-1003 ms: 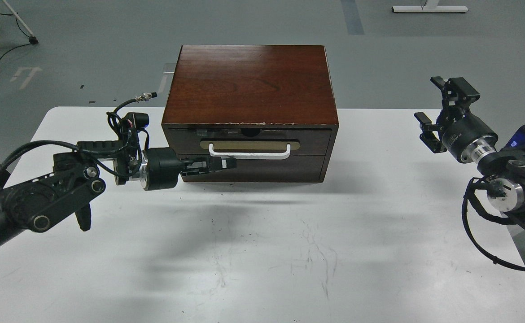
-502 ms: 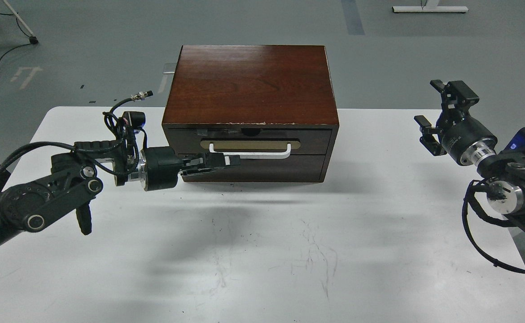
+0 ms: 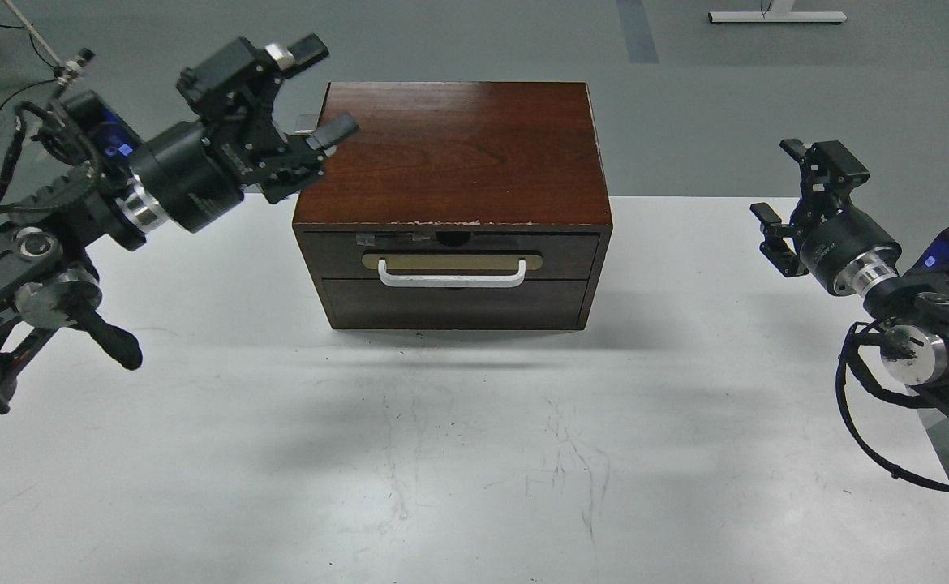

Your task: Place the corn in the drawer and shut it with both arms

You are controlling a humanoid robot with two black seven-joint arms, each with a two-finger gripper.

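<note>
The drawer [image 3: 452,255] is pushed in flush with the front of the reddish-brown box [image 3: 452,142]; its white bar handle [image 3: 451,276] faces me. The corn is out of view. My left gripper [image 3: 322,88] is open and empty, raised beside the box's upper left corner. My right gripper [image 3: 784,188] is open and empty, held above the table's right edge, well clear of the box.
The white table [image 3: 474,438] spreads in front of the box with scuff marks. A plain dark panel [image 3: 452,304] sits below the drawer. Grey floor lies behind, with cables and stand legs at the far left.
My left gripper has left the drawer handle, swung up and left to the box's top-left corner, and opened. The right arm has barely moved.
</note>
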